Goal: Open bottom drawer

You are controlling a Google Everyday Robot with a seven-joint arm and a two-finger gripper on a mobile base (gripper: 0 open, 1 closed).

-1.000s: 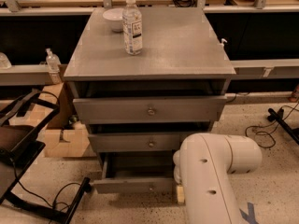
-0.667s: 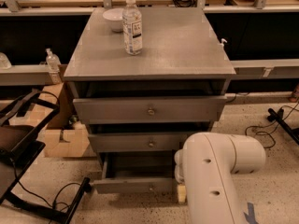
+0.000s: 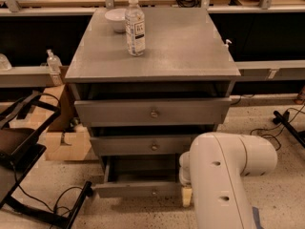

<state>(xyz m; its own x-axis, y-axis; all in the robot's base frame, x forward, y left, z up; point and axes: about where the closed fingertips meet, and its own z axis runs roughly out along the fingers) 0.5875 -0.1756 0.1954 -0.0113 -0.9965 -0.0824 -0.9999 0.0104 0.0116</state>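
Note:
The grey cabinet [image 3: 157,51] has three drawers. The bottom drawer [image 3: 136,190], with the slimmest front and a small round knob [image 3: 153,192], stands pulled out over the floor, and its inside shows dark. My white arm [image 3: 224,175] fills the lower right and covers the drawer's right end. My gripper [image 3: 186,195] is low beside that right end, mostly hidden behind the arm. The top drawer [image 3: 152,112] and the middle drawer [image 3: 143,146] also stand slightly out.
A clear water bottle [image 3: 135,26] and a white bowl [image 3: 115,19] stand on the cabinet top. A cardboard box [image 3: 66,144] and a spray bottle [image 3: 54,63] are on the left. A black stand with cables [image 3: 33,175] lies at the lower left. More cables [image 3: 281,120] lie at the right.
My arm has shifted slightly to the right. The bottom drawer stands pulled out about as far as before.

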